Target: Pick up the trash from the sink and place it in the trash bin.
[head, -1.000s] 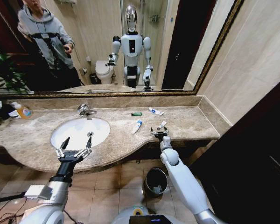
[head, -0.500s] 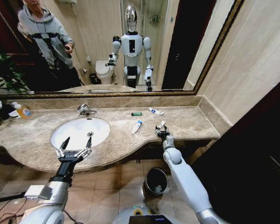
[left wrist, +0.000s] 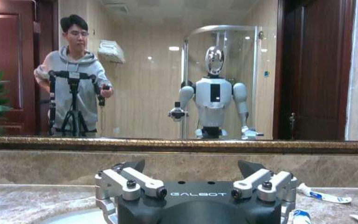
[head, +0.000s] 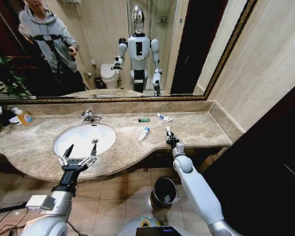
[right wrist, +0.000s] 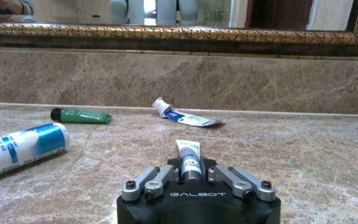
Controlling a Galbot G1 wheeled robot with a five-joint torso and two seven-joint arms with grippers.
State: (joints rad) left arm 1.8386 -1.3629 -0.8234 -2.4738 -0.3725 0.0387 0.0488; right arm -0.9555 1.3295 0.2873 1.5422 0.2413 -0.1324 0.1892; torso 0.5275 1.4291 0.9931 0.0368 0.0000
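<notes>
The trash lies on the marble counter to the right of the sink (head: 105, 129), not in it. My right gripper (head: 170, 138) (right wrist: 190, 169) is low over the counter, shut on a small white tube (head: 167, 131) (right wrist: 189, 151) whose tip sticks out past the fingers. Further back lie a white tube with a blue end (head: 144, 133) (right wrist: 18, 150), a green packet (head: 144, 120) (right wrist: 79, 115) and a white sachet (head: 163, 117) (right wrist: 186, 117). My left gripper (head: 79, 155) (left wrist: 191, 168) hangs open over the sink's front rim. The trash bin (head: 164, 191) stands on the floor below the counter.
A chrome tap (head: 90, 116) sits behind the basin. An orange-yellow pump bottle (head: 23, 117) stands at the counter's far left beside a plant. A mirror and a marble upstand close the back. The counter's front edge runs just under my right wrist.
My right gripper has moved forward over the counter to the small white tube and shut on it. The left arm has stayed where it was.
</notes>
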